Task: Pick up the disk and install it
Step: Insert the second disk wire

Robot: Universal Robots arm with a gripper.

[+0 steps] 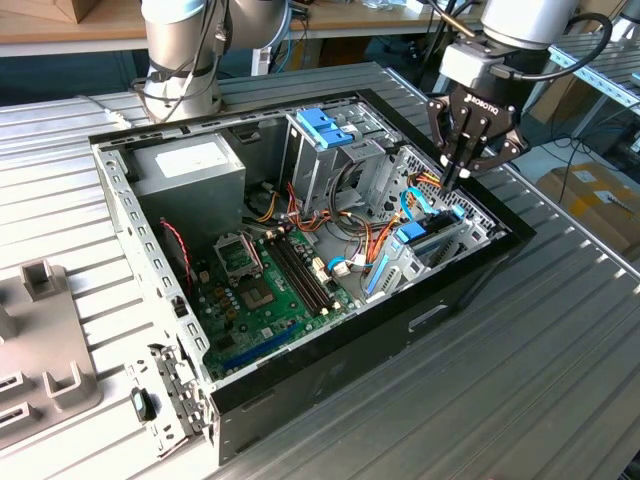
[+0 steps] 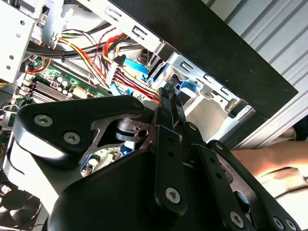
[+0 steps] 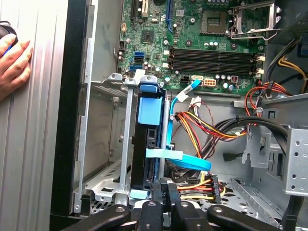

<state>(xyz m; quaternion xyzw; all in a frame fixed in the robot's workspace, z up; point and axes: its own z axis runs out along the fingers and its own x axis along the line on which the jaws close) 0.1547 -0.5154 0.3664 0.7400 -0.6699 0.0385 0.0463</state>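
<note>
Inside its bay, one disk (image 3: 149,144).

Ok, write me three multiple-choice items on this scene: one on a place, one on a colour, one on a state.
1. Where is the disk?
A) On the table outside the case
B) Standing on edge in the metal bay inside the case
C) On the grey power supply

2. What colour is the disk's plastic rail?
A) Red
B) Green
C) Blue

3. How is the case?
A) Open on top
B) Closed by a panel
C) Turned upside down

Answers:
1 B, the disk stands upright in the bay.
2 C, the rail on its edge is blue.
3 A, the motherboard lies exposed.
</note>
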